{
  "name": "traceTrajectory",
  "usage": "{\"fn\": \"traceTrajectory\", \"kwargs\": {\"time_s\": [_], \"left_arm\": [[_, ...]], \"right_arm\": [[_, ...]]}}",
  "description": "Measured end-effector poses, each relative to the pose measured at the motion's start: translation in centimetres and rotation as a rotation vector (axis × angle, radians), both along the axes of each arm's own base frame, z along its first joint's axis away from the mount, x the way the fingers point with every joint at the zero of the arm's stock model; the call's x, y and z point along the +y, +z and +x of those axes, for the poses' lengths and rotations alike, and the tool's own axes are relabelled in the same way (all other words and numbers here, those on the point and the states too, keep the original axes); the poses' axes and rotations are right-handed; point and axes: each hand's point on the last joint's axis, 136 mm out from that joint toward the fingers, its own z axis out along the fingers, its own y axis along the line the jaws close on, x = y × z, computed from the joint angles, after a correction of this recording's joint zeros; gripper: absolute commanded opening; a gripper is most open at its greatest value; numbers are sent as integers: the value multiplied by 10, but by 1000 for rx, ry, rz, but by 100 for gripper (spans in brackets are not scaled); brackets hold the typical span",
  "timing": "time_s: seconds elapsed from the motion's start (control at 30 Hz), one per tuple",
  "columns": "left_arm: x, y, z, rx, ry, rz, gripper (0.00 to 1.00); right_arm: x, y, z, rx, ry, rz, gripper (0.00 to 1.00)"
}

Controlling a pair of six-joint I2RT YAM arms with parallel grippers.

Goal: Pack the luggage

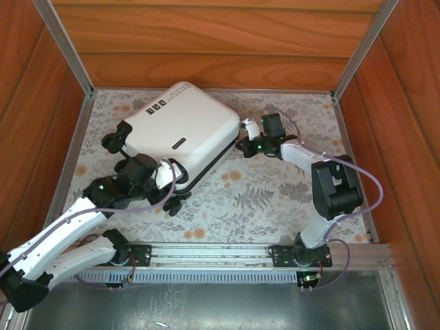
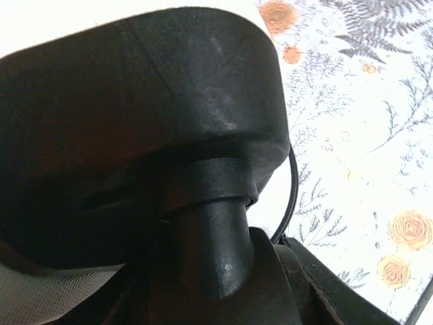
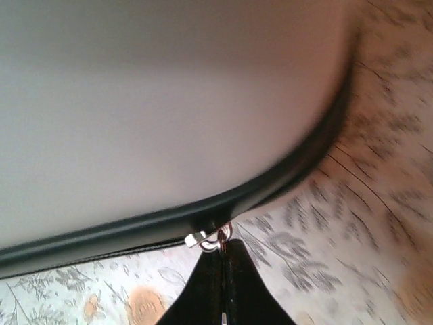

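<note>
Currently: one white hard-shell rounded suitcase, closed, flat on floral table cover, between two grippers. Right gripper pinched tight on one silver metal zipper pull at the black seam, shell just beyond fingertips. Left gripper at the wheel end, one black caster wheel directly ahead; grip state unclear.

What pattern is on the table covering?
Table covering: grey ferns and orange flowers on white; best in left wrist view.
</note>
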Motion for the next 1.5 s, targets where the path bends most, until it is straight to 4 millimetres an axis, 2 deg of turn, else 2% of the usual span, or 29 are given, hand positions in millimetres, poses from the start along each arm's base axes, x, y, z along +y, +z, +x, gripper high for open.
{"fn": "traceTrajectory", "kwargs": {"time_s": [0.1,0.17,0.33,0.77,1.07,1.3,1.33,1.37,1.4,1.43,1.47,1.5], "left_arm": [[-4,0,-8,-39,-69,7,0],[-10,-1,-12,-62,-113,6,0],[-18,-1,-10,-124,-153,7,0],[-15,2,-9,-217,-178,15,0],[-14,3,-10,-278,-209,12,0],[-13,4,-10,-295,-218,18,0],[-12,4,-10,-301,-220,22,3],[-12,5,-9,-309,-221,27,18],[-11,6,-9,-320,-217,27,40],[-10,6,-9,-334,-213,28,53],[-9,6,-9,-352,-215,26,61],[-11,7,-14,-369,-247,20,64]], "right_arm": [[-28,5,18,59,-72,21,0],[-40,3,20,116,-89,37,0],[-48,3,29,167,-48,68,0],[-16,1,70,90,182,184,0],[-4,1,84,19,260,247,0],[18,1,99,-112,327,280,0],[20,2,101,-129,332,281,0],[23,2,103,-145,336,282,0],[25,3,104,-160,339,285,0],[26,3,105,-166,338,287,0],[28,3,105,-177,339,293,0],[30,3,106,-194,340,297,0]]}}
